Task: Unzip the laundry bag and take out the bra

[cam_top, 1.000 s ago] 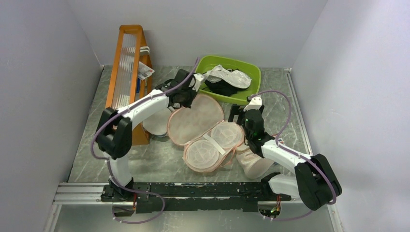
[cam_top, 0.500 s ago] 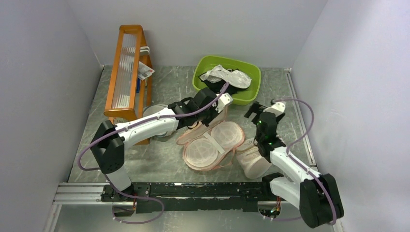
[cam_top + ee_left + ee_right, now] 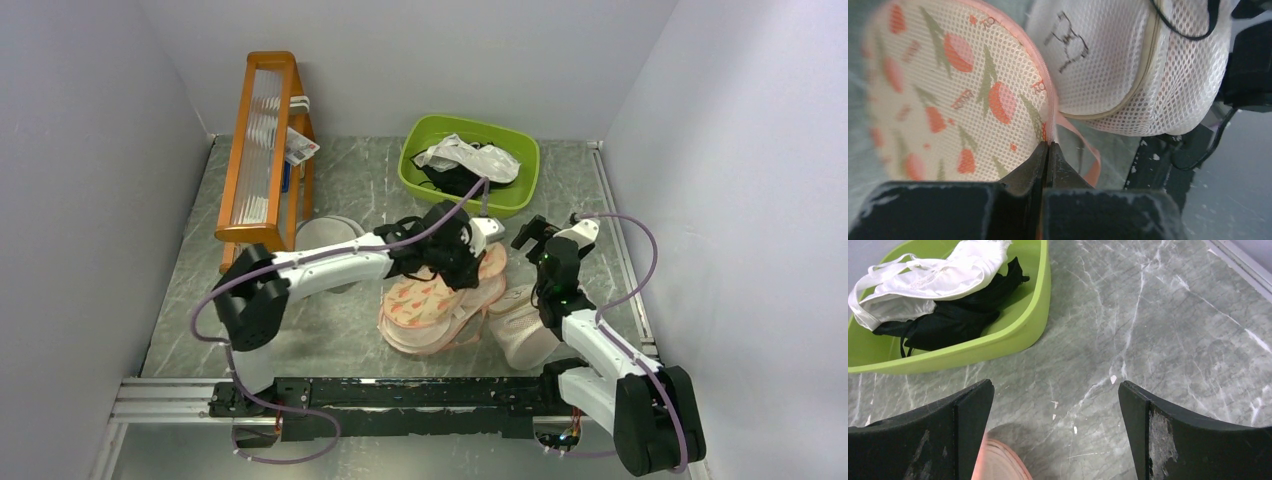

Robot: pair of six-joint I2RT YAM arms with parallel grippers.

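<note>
1. Peanut-shaped laundry bag point(image 3: 430, 305), cream mesh with orange-pink leaf print and pink zip edging, is lying print-up on the grey marble table point(image 3: 1158, 340)
2. Left gripper point(image 3: 1048, 148) is pinching that edging, jaws together
3. Right gripper point(image 3: 1055, 410) is hovering, jaws wide apart
4. White strappy bra point(image 3: 933, 275) is resting on black garments point(image 3: 948, 315) in the green basin point(image 3: 1013, 335)
5. The bag's inside is partly showing

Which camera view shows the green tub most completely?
The top view: the whole green tub is visible, with clothes inside. The right wrist view is closer but shows only part of it, cut off at the picture's edge. The left wrist view does not show it.
</note>
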